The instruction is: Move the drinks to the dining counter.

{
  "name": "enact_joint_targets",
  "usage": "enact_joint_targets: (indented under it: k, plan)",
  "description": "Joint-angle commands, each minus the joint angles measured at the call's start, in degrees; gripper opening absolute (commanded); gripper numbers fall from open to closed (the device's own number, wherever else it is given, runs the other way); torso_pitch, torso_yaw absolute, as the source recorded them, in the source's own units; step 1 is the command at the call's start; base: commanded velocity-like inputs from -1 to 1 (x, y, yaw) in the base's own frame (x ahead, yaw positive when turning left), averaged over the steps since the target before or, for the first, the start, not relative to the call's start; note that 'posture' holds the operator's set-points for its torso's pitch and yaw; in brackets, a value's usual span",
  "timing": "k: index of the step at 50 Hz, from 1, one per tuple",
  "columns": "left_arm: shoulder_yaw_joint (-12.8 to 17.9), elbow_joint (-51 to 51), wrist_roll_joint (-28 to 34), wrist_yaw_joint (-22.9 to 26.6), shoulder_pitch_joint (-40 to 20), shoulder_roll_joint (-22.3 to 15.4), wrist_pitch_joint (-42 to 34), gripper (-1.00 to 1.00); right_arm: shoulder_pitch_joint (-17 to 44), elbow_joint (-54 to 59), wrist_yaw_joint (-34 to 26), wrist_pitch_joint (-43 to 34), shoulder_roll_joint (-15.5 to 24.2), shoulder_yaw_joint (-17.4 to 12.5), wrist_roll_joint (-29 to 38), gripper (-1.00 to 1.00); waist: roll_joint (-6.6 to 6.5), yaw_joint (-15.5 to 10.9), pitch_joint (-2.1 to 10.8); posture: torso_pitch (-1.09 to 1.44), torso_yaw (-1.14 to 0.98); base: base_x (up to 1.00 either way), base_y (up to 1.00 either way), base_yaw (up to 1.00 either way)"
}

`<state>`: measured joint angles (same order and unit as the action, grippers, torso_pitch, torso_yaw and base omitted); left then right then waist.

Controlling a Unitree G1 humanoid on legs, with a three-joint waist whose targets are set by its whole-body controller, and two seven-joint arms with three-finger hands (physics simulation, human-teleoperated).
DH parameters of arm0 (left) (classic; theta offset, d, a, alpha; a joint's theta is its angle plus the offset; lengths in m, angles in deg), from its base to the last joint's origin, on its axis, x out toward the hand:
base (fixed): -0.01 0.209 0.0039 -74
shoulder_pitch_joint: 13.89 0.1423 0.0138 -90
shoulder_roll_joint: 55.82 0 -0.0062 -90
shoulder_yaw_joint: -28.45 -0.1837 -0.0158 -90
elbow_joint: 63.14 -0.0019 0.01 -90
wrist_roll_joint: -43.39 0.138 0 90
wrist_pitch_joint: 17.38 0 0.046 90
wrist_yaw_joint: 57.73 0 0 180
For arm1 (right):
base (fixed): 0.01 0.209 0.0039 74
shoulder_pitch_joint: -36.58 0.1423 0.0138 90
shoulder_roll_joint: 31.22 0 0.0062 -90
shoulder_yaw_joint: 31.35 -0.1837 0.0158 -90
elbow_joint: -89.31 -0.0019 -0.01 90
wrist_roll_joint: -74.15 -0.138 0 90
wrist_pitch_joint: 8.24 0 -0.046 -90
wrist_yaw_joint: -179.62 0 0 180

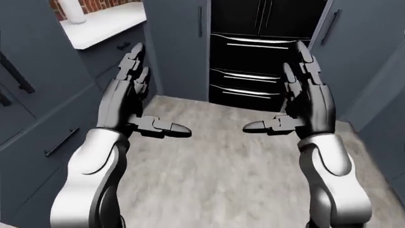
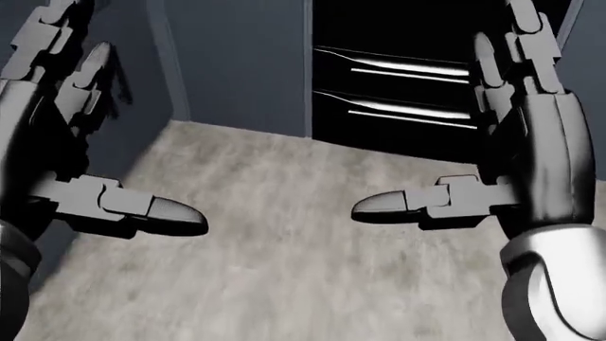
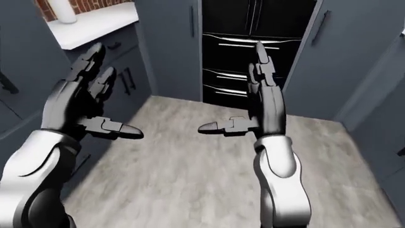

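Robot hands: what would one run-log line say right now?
left hand: open, empty | right hand: open, empty | drinks: not visible | ahead: black fridge, gray floor

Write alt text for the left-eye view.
Both robot hands, left hand and right hand, are raised open and empty over a grey floor, facing a black refrigerator between dark cabinets. A white counter shows top left; no drinks visible.

Both arms are raised side by side, the left hand and right hand empty, fingers straight and pointing up (thumbs turned inward toward each other), palms facing.
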<state>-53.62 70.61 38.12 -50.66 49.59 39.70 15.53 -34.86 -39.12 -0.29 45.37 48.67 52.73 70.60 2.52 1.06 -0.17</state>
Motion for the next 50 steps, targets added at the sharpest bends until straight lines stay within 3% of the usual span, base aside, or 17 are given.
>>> enact_joint_targets:
  k: [1,4,5,6,12,15,16,18,25,27,28,32,37,39,41,43,50]
  plan:
    - [0.3,-0.1,0.2,-0.1,-0.4,-0.3,1.6,1.00,0.8,-0.7,-0.2,1.2,-0.1,0.4,-0.1,1.00,0.16,-0.4,0.33,0.00,0.00,1.00,0.00,0.00]
    - [0.5,-0.1,0.1,0.0,-0.5,-0.3,1.5,1.00,0.8,-0.6,-0.2,1.2,-0.1,0.4,0.0,1.00,-6.53,-2.0,-0.46,0.00,0.00,1.00,0.00,0.00]
    - [0.6,0.1,0.1,-0.1,-0.5,-0.3,1.2,1.00,0.8,-0.6,-0.2,1.3,-0.2,0.4,0.0,1.00,-3.61,-1.8,-0.66,0.00,0.00,1.00,0.00,0.00]
    - [0.5,0.2,0.1,-0.1,-0.4,-0.3,1.3,1.00,0.8,-0.7,-0.2,1.2,-0.2,0.5,0.0,1.00,-4.83,-1.7,-1.83,0.00,0.00,1.00,0.00,0.00]
    - [0.5,0.0,0.0,-0.2,-0.5,-0.4,1.3,1.00,0.7,-1.1,-0.4,0.8,-0.4,0.3,-0.4,1.00,-6.15,-2.3,0.11,0.00,0.00,0.74,0.00,0.00]
    - [0.6,-0.2,0.0,-0.2,-0.5,-0.4,1.5,1.00,0.7,-1.9,-0.1,0.2,-0.5,-0.3,-2.1,1.00,-1.52,-2.4,-1.32,0.00,0.00,0.00,0.00,0.11]
    - [0.6,-0.2,-0.1,-0.2,-0.6,-0.4,1.5,1.00,0.6,-1.8,-0.1,0.5,-0.5,-0.3,-2.3,1.00,3.60,-1.5,-1.59,0.00,0.00,0.00,0.00,0.70]
    - [0.5,-0.3,0.0,-0.2,-0.5,-0.4,1.7,1.00,0.4,-2.2,-0.2,0.6,-0.3,-0.2,-2.6,1.00,0.38,0.7,-2.18,0.00,0.00,0.00,0.00,1.00]
    - [0.7,0.0,-0.2,-0.3,-0.9,-0.6,1.1,1.00,0.7,-3.0,-0.6,0.2,0.1,-0.2,-3.3,1.00,-1.86,-1.4,-2.15,0.00,0.00,0.00,0.00,1.00]
    - [0.6,-0.2,-0.1,-0.3,-0.9,-0.6,1.3,1.00,0.8,-3.1,-0.7,0.2,0.3,-0.4,-3.4,1.00,-5.43,-2.9,-2.20,0.00,0.00,0.00,0.00,1.00]
    - [0.5,-0.2,-0.1,-0.3,-0.9,-0.5,1.2,1.00,0.7,-3.0,-0.8,0.5,0.3,-0.5,-3.5,1.00,-9.71,-3.9,-1.91,0.00,0.00,0.00,0.00,1.00]
    - [0.5,0.2,-0.1,-0.4,-1.0,-0.5,0.8,1.00,0.4,-2.5,-1.0,1.3,0.4,-0.6,-3.5,1.00,-5.91,-5.1,0.54,0.00,0.00,0.00,0.00,1.00]
    - [0.5,0.4,-0.1,-0.4,-1.0,-0.5,0.6,1.00,0.5,-2.8,-1.1,1.3,0.5,-0.4,-3.5,1.00,-1.48,-3.5,-0.99,0.00,0.00,0.00,0.00,1.00]
    - [0.5,0.4,-0.1,-0.3,-0.9,-0.5,0.7,1.00,0.5,-3.1,-1.2,0.7,0.5,-0.3,-3.5,1.00,5.06,0.5,-1.80,0.00,0.00,0.00,0.83,0.00]
    - [0.5,0.3,-0.1,-0.3,-0.7,-0.5,1.0,1.00,0.4,-2.8,-1.4,1.3,0.4,0.1,-3.1,1.00,2.51,-0.5,-0.81,0.00,0.00,0.00,0.65,0.00]
    - [0.7,0.4,-0.2,-0.2,-0.7,-0.5,0.9,1.00,0.3,-3.0,-1.6,1.2,0.2,0.1,-2.9,1.00,2.75,-0.2,0.34,0.00,0.00,0.00,0.75,0.00]
    - [0.7,0.8,-0.3,-0.4,-0.8,-0.5,0.6,1.00,0.2,-3.5,-2.3,1.1,0.1,0.3,-2.9,1.00,-2.44,-1.1,-1.34,0.00,0.00,0.00,0.00,1.00]
